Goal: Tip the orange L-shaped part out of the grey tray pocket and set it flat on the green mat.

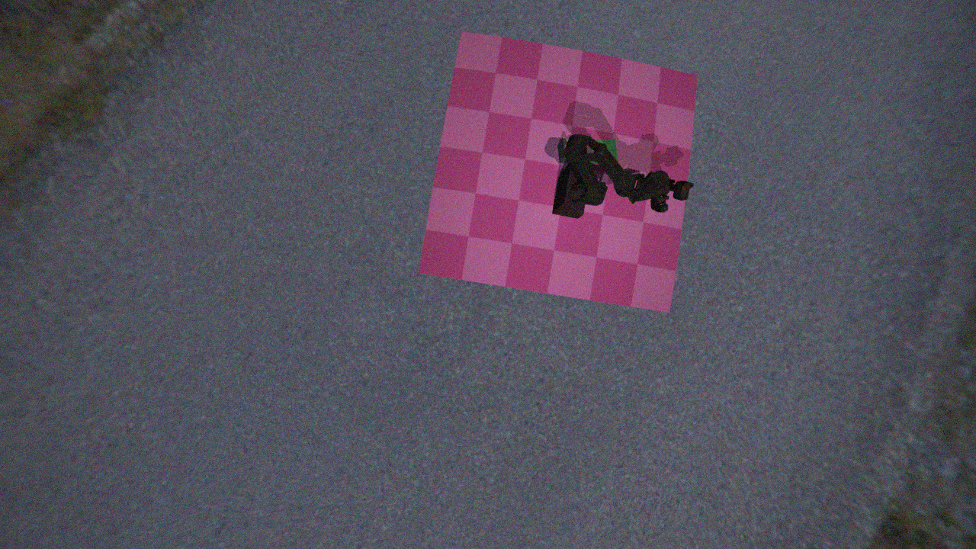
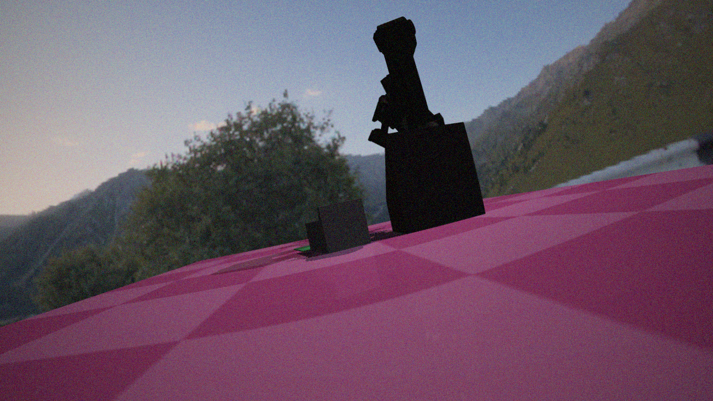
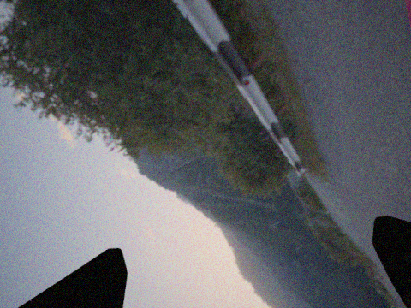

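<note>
Since no orange part shows in any view, I cannot tell where it lies or whether it has tipped; the opening approach seems in hand. Jaws wide apart, the gripper (image 1: 682,189) (image 3: 252,248) holds nothing, at the top view's upper right. Next, probably: swing back toward the green mat (image 1: 607,148) (image 2: 302,248), find the L-shaped end, press down.

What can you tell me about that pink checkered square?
The pink checkered square looks flat and matte, six checks by six, alternating light and deep pink. It lies slightly turned in the top view, on rough grey ground. The green mat lies on it, and the black robot arm rises above it, hiding part and casting shadows. Whether it is cloth or board, I can't tell.
</note>
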